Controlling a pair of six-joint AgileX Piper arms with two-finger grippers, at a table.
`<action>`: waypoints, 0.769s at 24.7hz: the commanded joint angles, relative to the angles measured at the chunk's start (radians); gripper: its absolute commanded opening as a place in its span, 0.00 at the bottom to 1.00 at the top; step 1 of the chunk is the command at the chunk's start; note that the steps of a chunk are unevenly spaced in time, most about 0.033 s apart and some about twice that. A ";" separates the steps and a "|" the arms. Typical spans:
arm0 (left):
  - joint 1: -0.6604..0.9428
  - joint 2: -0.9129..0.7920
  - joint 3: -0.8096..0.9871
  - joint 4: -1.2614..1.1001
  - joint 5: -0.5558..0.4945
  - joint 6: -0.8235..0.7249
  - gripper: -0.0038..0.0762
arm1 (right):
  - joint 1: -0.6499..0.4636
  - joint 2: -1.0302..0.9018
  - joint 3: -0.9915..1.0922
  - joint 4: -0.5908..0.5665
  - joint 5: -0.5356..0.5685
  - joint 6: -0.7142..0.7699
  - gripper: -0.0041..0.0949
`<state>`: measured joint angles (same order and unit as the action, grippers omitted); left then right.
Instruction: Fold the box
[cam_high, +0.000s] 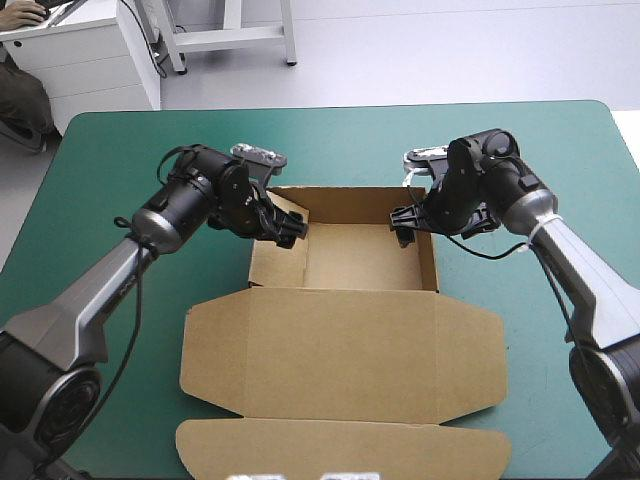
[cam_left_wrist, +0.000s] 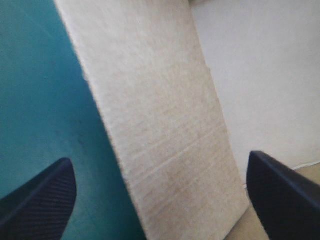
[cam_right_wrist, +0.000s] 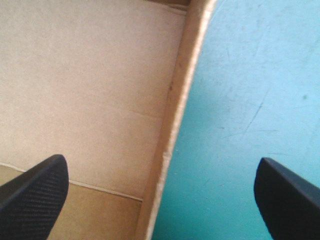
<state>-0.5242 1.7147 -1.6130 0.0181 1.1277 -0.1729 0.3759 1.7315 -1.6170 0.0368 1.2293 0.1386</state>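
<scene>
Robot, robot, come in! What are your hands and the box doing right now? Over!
Left gripper open, astride left wall of the box. Right gripper open, astride right wall. Tray walls up, lid flat. Nothing in the way.

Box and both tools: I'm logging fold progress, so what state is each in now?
box: open tray, walls raised, lid lying flat.
left tool: open, astride the box's left wall.
right tool: open, astride the box's right wall.
</scene>
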 joint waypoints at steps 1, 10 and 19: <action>-0.006 -0.142 -0.075 0.016 0.007 -0.007 0.87 | -0.001 -0.110 -0.034 -0.016 -0.004 -0.032 0.98; -0.008 -0.382 -0.038 0.116 0.165 0.147 0.40 | -0.001 -0.171 -0.034 -0.007 -0.060 -0.038 0.98; -0.008 -0.757 0.260 0.136 0.165 0.148 0.04 | -0.001 -0.171 -0.034 -0.005 -0.057 -0.030 0.98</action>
<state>-0.5273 1.0389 -1.3884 0.1469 1.2459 -0.0259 0.3759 1.6041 -1.6223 0.0375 1.2014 0.1111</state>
